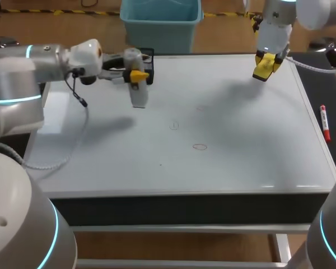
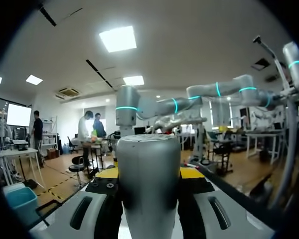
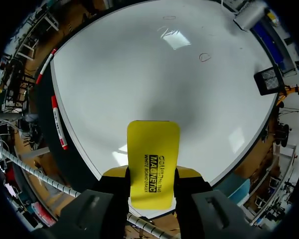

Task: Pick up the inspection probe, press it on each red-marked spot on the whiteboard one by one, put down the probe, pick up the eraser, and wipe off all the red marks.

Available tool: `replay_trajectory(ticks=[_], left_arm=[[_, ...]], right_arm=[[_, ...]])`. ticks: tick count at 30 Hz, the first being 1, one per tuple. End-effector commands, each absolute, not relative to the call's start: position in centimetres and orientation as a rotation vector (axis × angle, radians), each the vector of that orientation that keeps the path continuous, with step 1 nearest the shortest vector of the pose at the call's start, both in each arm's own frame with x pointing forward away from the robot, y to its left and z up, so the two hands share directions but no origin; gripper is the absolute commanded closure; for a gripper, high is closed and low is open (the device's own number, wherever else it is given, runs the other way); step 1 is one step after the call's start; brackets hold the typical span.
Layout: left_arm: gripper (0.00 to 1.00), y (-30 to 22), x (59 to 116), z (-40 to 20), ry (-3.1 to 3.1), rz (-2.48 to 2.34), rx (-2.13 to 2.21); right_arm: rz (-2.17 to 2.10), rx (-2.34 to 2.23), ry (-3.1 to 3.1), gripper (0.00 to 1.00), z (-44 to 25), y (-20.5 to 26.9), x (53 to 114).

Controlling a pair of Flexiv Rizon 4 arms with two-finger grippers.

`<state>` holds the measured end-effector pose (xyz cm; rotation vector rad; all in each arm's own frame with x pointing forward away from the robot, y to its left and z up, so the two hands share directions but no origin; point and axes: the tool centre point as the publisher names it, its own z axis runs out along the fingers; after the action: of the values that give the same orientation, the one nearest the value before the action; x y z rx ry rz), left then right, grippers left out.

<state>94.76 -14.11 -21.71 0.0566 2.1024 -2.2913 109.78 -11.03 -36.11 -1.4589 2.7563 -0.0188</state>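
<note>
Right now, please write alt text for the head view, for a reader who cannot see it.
Two robot arms hold tools over a whiteboard: the left gripper holds a grey probe near the far left, the right gripper holds a yellow eraser near the far right. Faint red marks sit mid-board; a red marker lies beside its right edge.

The whiteboard (image 1: 235, 162) lies open across the frame's middle and upper part. Upper left, the probe (image 1: 139, 96) and a black holder (image 1: 150, 61) block passage; upper right, the eraser (image 1: 264, 71) hangs.
</note>
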Motion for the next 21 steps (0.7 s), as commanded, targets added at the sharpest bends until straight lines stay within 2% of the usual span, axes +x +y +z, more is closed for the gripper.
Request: replay_trajectory(ticks=[1, 11, 21], left_arm=[[1.00, -16.7, 95.0, -22.7, 2.139, -2.335, 0.131], [1.00, -20.4, 92.6, -24.9, 2.222, -2.370, 0.194], [1.00, -21.5, 91.5, -26.2, 2.231, -2.394, 0.220]], right_arm=[[-0.021, -1.464, 2.758, 1.00, -35.9, -11.1, 109.8], [-0.021, -1.464, 2.758, 1.00, -35.9, -11.1, 109.8], [-0.021, -1.464, 2.758, 1.00, -35.9, -11.1, 109.8]])
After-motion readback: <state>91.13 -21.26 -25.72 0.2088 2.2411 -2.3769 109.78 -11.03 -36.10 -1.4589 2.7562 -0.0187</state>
